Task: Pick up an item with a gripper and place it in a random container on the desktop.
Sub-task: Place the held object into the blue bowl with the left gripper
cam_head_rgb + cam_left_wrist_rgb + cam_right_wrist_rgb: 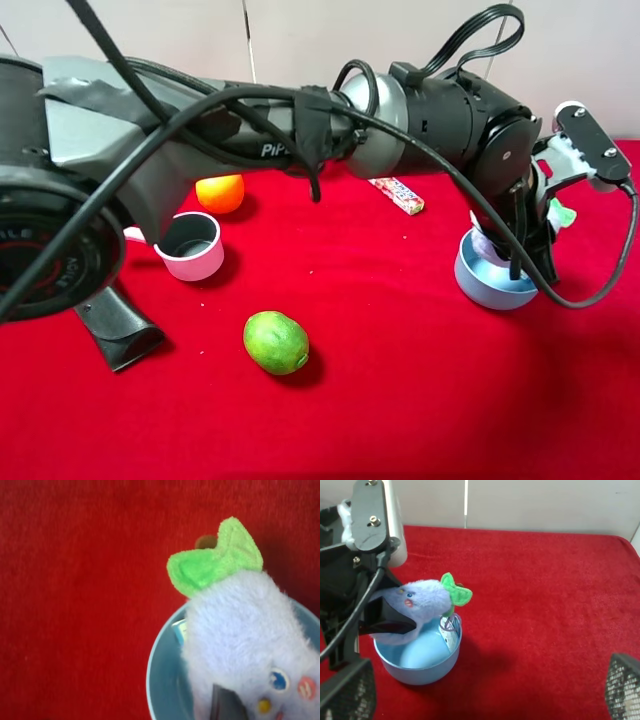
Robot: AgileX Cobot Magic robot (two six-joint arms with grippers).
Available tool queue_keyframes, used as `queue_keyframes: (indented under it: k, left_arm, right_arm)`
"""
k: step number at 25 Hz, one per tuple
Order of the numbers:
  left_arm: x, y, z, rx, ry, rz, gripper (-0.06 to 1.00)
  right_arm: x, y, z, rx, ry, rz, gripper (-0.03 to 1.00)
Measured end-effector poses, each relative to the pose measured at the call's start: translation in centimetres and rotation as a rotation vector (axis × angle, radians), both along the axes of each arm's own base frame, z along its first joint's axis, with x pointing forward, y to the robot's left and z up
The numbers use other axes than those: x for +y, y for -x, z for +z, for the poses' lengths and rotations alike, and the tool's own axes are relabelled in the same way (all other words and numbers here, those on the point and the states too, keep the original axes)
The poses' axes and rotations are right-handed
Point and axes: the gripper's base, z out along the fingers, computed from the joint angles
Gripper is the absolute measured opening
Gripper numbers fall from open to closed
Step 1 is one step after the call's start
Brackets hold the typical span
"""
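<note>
The pale-blue plush toy (422, 599) with a green bow (215, 560) is held tilted at the rim of the light-blue bowl (420, 672). Its lower part is inside the bowl and its white tag (451, 632) hangs in. My left gripper (395, 612) has reached across to the right of the exterior view (525, 240) and is shut on the plush. One dark finger (227, 705) presses its face. The bowl (490, 285) sits under the gripper; its rim (155, 675) shows in the left wrist view. My right gripper (485, 682) is open, with its fingers spread wide, short of the bowl.
On the red cloth lie a green lime (276, 342), an orange (220, 192), a pink saucepan (192, 247), a candy pack (398, 195) and a black object (118, 330) at the left. The left arm with its cables spans the back.
</note>
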Motion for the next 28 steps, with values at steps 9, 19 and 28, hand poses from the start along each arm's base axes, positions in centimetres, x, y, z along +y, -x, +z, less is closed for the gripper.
queue_keyframes:
  k: [9,19,28]
  left_arm:
    - [-0.4,-0.2,-1.4,-0.035,0.004,-0.014,0.4]
    - [-0.9,-0.5,-3.4,-0.052,0.019,-0.021,0.4]
    - [-1.0,-0.5,-3.7,-0.061,0.029,-0.024,0.4]
  right_arm:
    - [0.0,0.0,0.0,0.0,0.0,0.0,0.69]
    - [0.0,0.0,0.0,0.0,0.0,0.0,0.69]
    - [0.0,0.0,0.0,0.0,0.0,0.0,0.69]
